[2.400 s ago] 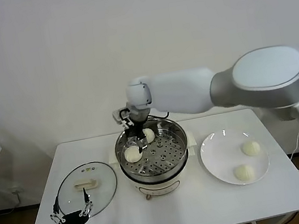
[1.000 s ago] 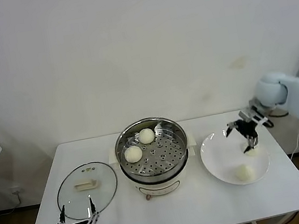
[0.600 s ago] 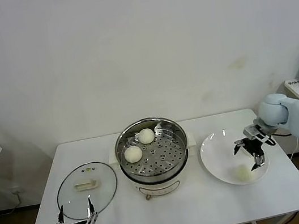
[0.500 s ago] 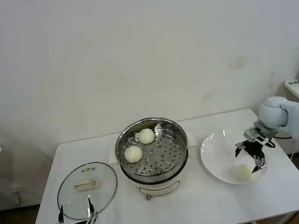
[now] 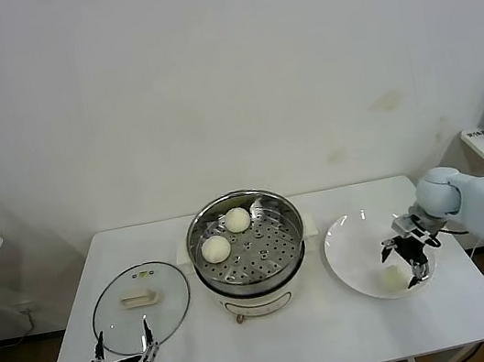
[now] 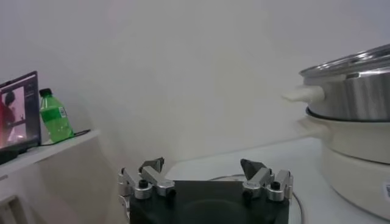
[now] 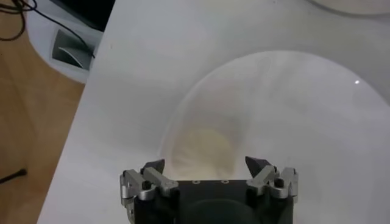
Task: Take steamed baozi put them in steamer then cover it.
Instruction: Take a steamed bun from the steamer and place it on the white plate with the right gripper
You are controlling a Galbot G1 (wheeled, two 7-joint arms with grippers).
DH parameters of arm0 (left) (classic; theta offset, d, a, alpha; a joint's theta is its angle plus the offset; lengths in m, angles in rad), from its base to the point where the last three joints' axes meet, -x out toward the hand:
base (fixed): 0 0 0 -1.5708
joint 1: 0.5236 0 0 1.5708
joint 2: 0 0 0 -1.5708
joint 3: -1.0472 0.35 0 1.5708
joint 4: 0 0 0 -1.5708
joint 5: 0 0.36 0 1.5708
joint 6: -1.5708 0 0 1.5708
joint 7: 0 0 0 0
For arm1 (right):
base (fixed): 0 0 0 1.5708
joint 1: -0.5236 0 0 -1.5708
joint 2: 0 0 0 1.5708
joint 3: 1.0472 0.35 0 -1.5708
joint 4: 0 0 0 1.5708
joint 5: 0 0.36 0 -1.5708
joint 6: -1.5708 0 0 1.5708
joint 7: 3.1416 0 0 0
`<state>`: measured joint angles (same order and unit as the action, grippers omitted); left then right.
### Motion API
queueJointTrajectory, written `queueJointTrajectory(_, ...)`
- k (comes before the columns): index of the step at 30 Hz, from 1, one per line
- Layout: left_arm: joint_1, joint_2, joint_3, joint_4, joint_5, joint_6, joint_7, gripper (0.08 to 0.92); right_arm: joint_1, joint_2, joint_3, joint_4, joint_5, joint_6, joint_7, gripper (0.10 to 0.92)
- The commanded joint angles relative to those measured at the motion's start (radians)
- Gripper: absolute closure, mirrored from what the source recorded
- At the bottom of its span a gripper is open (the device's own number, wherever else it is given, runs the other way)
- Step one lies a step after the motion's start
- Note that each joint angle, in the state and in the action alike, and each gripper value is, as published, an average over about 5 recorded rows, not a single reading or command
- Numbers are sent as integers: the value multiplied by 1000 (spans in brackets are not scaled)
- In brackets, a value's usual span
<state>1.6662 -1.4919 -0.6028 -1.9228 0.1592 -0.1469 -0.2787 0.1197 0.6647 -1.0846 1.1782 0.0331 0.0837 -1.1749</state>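
Note:
The steamer (image 5: 282, 250) stands mid-table with two steamed baozi (image 5: 237, 220) (image 5: 215, 249) on its perforated tray. The cover (image 5: 139, 296), a glass lid, lies flat on the table to its left. On the white plate (image 5: 353, 260) a third baozi (image 5: 390, 279) lies near the front. My right gripper (image 5: 400, 266) hangs open just over this bun. In the right wrist view the bun (image 7: 206, 145) shows between and ahead of the spread fingers of that gripper (image 7: 206, 163). My left gripper (image 5: 123, 361) rests open near the table's front edge, in front of the cover.
A side table at the far left carries a green bottle (image 6: 55, 114). In the left wrist view the steamer's steel wall (image 6: 356, 85) rises close beside the idle left gripper (image 6: 203, 165). The table's right edge lies just beyond the plate.
My right arm left the steamer, where two buns now lie, swung to the plate and has sunk forward over the front bun. The left arm has shifted only slightly.

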Motion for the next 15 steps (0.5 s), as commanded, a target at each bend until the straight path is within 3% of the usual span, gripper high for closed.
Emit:
queueJointTrajectory(1,-2,1,-1,0,-1,0,0,177,-19,30,12,-28,-9,-5,-3,203)
queueJointTrajectory(7,-3,2,-3,1,-2,1,0,177,-19,39,11,-36,-9,-13,-8,216)
queueJointTrajectory(15,-4,1,-3,1,-2,0,-1,177,-13,26,11,-31,-8,-18,-10,342)
